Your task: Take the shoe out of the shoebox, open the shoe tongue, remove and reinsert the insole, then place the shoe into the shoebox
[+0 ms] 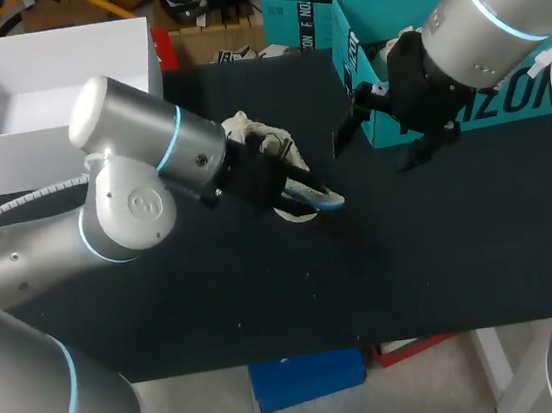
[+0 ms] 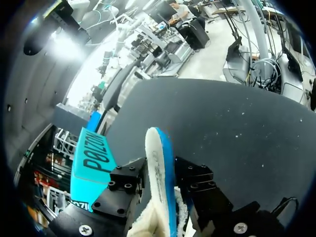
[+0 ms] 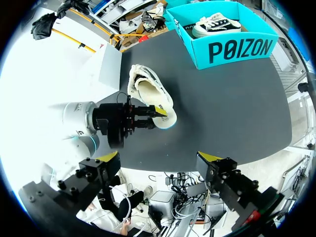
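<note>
Head view: left gripper (image 1: pixel 302 191) over mid-table, clamped on what I take for the insole (image 1: pixel 321 199), white with a blue edge. The shoe (image 1: pixel 255 130) lies just behind it on the table (image 1: pixel 267 298), outside the teal shoebox (image 1: pixel 375 28).
Right arm, same view: right gripper (image 1: pixel 382 148) hangs in front of the shoebox, holding nothing.
Left wrist view: the insole stands on edge between my 2 black fingers (image 2: pixel 129 177), and both press its faces. White fleece (image 2: pixel 148 224) shows beneath it.
Right wrist view: my 2 yellow-tipped fingers are spread wide above the table. Ahead lies the shoe, opening up, with the left gripper at its near end. A second shoe (image 3: pixel 217 24) sits inside the shoebox.
Step in hand: insole work, in my judgement. I cannot tell whether it is coming out or going back in.
Next move: if reinserting, line the insole up with the opening and have the right gripper steady the shoe. Boxing comes after.
</note>
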